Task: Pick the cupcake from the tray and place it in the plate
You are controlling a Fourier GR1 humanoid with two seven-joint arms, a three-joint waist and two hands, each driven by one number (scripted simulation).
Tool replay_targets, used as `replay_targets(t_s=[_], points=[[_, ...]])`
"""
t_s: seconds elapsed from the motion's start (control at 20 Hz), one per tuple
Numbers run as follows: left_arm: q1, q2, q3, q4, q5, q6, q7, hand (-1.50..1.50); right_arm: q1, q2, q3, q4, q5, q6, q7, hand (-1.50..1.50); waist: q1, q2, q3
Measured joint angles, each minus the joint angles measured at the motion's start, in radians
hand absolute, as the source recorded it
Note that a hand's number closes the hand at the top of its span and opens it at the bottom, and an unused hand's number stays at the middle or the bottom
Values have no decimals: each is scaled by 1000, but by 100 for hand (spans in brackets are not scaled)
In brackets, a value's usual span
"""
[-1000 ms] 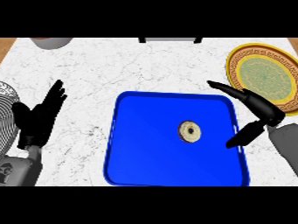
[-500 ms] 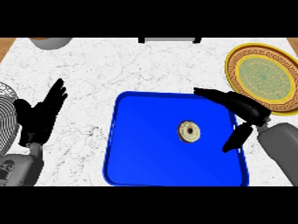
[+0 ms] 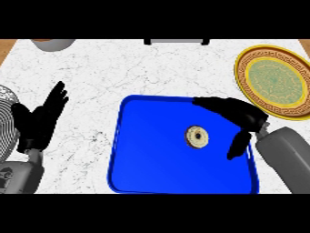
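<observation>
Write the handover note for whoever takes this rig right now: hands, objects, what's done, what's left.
Right hand: open, over the tray's right part, fingers and thumb spread to the right of the cupcake, not touching it.
Left hand: open, resting at the counter's left.
Cupcake: near the middle of the blue tray.
Yellow plate: upper right, off the tray, nothing on it.
Done: nothing grasped yet.
Left: grasp the cupcake, lift it, set it in the plate.

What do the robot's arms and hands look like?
The left forearm and right forearm are smooth, rounded grey tubes. Each ends in a black hand with slim fingers and a thumb: the left hand and the right hand. No cables or sleeves show.
</observation>
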Motion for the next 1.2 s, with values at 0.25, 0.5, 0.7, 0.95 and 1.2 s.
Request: replay_targets(t_s=[0.25,0.5,0.7,0.95,1.2], points=[[1,-10,27,20,-20,-17,-15,0,-16,64,-11,-1,68,56,65,-150,0,0,0],[0,-13,51,4,-23,-50,6,0,-14,116,-29,10,144,64,84,-150,0,0,0],[-5,-32,61,21,-46,-53,-8,0,-35,166,-41,49,207,65,90,-150,1,1,0],[19,-44,73,-17,-58,-65,12,0,-50,203,-54,103,287,60,67,-150,1,0,0],[15,-50,85,-12,-72,-73,8,0,-64,225,-28,158,349,77,4,150,2,0,-1]])
